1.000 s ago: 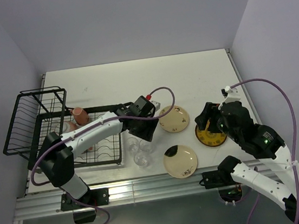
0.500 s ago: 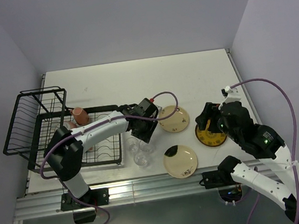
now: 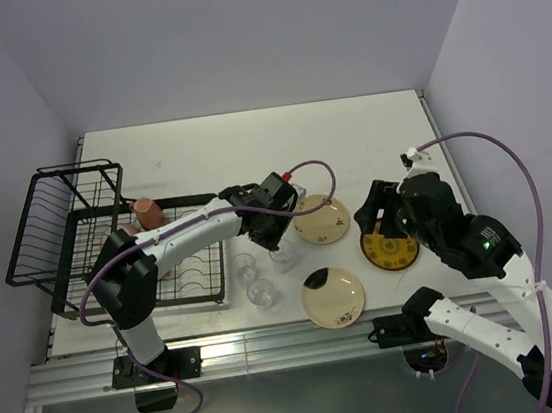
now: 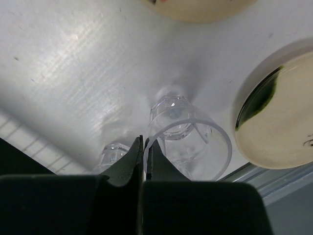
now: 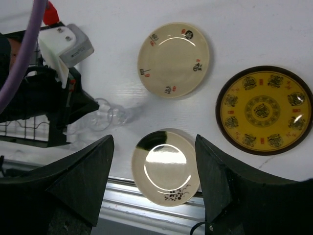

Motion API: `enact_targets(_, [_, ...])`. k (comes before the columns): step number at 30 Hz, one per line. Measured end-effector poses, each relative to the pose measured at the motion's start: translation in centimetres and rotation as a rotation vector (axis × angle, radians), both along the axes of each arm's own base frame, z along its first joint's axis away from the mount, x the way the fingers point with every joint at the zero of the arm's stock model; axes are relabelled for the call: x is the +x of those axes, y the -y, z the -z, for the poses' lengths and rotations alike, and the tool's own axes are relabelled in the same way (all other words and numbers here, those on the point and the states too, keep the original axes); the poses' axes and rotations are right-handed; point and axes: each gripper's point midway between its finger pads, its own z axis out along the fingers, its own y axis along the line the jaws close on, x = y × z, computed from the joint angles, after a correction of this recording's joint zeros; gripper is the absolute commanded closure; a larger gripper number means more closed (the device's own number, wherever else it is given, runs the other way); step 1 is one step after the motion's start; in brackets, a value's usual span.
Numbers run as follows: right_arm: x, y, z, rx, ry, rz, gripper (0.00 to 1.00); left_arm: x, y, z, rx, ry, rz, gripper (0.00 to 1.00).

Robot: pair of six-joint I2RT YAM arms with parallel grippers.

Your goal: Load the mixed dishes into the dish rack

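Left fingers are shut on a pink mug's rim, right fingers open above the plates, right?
The left fingers are shut on the rim of a clear glass, not a mug; the left wrist view shows it. The right fingers are open above the plates.

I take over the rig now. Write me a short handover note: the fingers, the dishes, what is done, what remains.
Left gripper: fingers shut on the rim of one clear glass, right of the dish rack.
Right gripper: open, empty, near the yellow plate.
On the table: two other glasses, two cream plates, the yellow plate.
Done: pink dishes visible in the rack.
To do: rack the held glass, then the rest.
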Motion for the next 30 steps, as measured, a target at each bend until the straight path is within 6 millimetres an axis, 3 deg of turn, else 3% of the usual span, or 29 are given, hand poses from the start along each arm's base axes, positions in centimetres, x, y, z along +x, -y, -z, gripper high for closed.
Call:
enact_targets(3, [0.1, -1.3, -1.0, 0.043, -0.031, -0.036, 0.22, 1.6, 1.4, -3.0, -0.065, 0.060, -0.019, 1.00])
enact_targets(6, [0.0, -3.0, -1.7, 0.106, -0.074, -0.083, 0.19, 3.4, 2.9, -8.0, -0.191, 0.135, -0.063, 1.00])
enact_targets(9, [-0.2, -5.2, -2.2, 0.222, -0.139, -0.151, 0.16, 5.1, 3.3, -15.3, -0.411, 0.233, -0.132, 1.00])
enact_targets(11, [0.0, -7.0, -3.1, 0.355, -0.157, -0.202, 0.15, 5.5, 2.5, -21.0, -0.604, 0.305, -0.175, 1.00])
enact_targets(15, [0.5, -10.1, -4.4, 0.653, -0.209, -0.262, 0.14, 3.8, -0.8, -30.9, -0.960, 0.479, -0.204, 1.00])
enact_targets(17, [0.6, -11.3, -5.5, 0.778, -0.230, -0.287, 0.14, 2.3, -1.6, -33.2, -1.064, 0.519, -0.182, 1.00])
enact_targets(20, [1.1, -12.8, -8.6, 0.973, -0.217, -0.333, 0.14, 0.6, -2.2, -34.6, -1.165, 0.551, -0.155, 1.00])
enact_targets(25, [2.6, -13.6, -13.7, 1.234, -0.191, -0.353, 0.15, 0.8, -2.2, -33.8, -1.196, 0.551, -0.170, 1.00])
enact_targets(30, [4.0, -14.0, -17.2, 1.363, -0.178, -0.349, 0.16, 1.2, -2.0, -33.7, -1.203, 0.551, -0.187, 1.00])
